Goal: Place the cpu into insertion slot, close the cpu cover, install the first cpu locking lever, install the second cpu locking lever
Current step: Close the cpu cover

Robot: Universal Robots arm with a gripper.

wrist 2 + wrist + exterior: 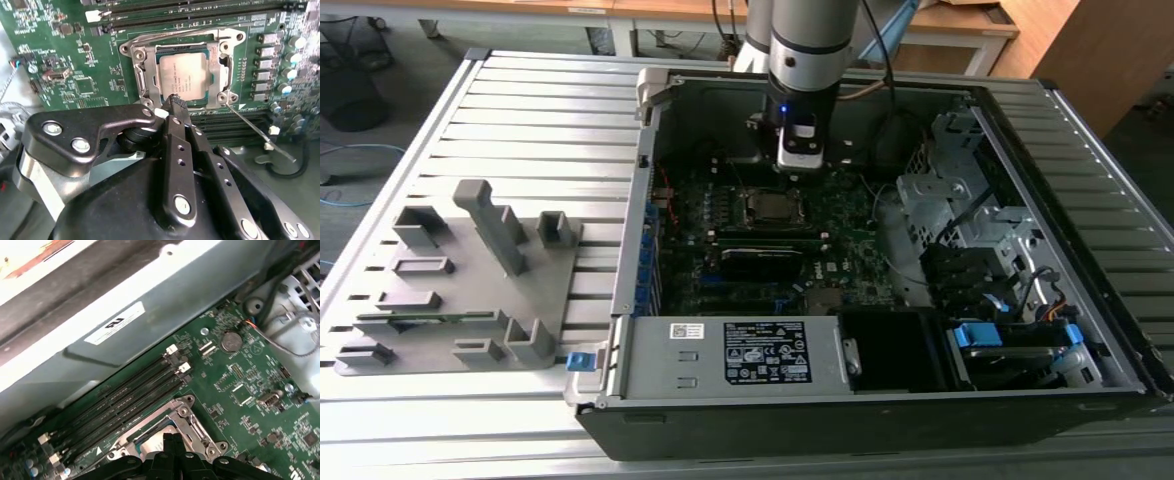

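The cpu lies flat in the insertion slot, its pale metal face showing through the window of the cpu cover. The silvery cover frame lies down around the chip. My gripper is shut with nothing between its black fingers, and its tip sits at the cover's edge nearest the wrist. One thin wire locking lever stands free, slanting away from the socket's corner. A second lever runs along the socket's far side. In the exterior view the gripper hangs just behind the socket.
Long black memory slots run beside the socket, close to the case's grey wall. A power supply and drive cage crowd the case. A grey fixture rack stands on the slatted table at the exterior view's left.
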